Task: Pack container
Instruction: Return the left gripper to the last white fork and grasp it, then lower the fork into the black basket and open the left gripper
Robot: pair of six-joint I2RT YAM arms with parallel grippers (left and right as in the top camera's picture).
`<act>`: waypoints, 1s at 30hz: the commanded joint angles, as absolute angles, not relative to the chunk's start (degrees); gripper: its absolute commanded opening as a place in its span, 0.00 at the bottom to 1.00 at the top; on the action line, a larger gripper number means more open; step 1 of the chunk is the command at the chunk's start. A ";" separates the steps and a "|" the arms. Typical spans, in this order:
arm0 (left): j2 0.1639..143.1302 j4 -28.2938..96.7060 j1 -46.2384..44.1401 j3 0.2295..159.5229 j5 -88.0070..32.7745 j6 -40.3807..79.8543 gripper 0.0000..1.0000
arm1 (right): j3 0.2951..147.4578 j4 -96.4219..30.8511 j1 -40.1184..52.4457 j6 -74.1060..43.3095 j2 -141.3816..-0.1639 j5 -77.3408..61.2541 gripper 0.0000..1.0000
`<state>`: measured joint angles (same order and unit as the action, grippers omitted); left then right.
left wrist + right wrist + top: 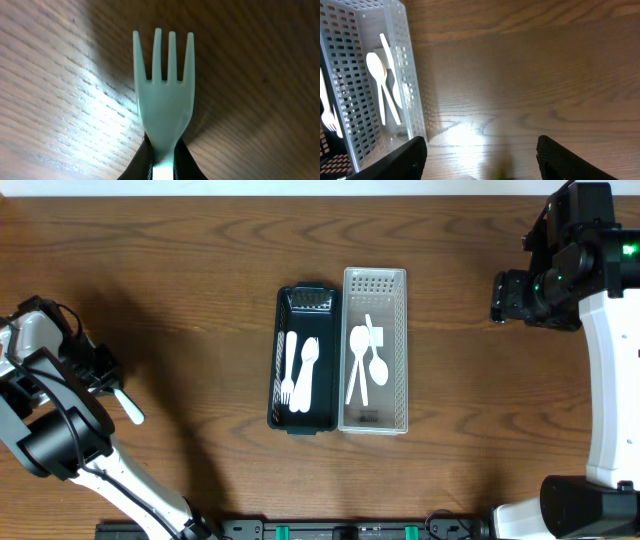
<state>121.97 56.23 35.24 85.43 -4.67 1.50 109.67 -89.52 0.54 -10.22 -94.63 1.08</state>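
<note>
My left gripper (112, 385) at the far left of the table is shut on a white plastic fork (164, 95); the fork's end sticks out toward the right (130, 408). In the left wrist view the tines point up over bare wood, the handle pinched between the black fingers (162, 167). A black basket (281, 360) in the middle holds a white fork and spoon. Beside it a clear white basket (402, 350) holds white spoons; it also shows in the right wrist view (405, 60). My right gripper (480, 160) is open and empty at the far right (505, 298).
The table is dark brown wood (180, 270). The two baskets stand side by side, touching, in the centre. The arm bases stand at the front edge at left and right.
</note>
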 commanded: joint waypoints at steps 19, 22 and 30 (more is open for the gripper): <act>83.72 57.54 -11.27 85.52 -7.53 5.43 0.06 | 110.04 -84.16 0.01 -10.63 -93.76 1.52 0.75; 84.66 57.21 -18.15 85.52 -7.51 5.69 0.06 | 110.04 -83.96 0.01 -10.63 -93.76 1.52 0.76; 95.59 55.09 -25.80 85.52 -7.51 6.11 0.06 | 110.00 -84.05 0.01 -10.61 -93.76 1.52 0.77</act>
<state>91.77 55.29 -24.93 85.25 -7.75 5.19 109.67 -84.14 0.54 -10.22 -94.63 1.08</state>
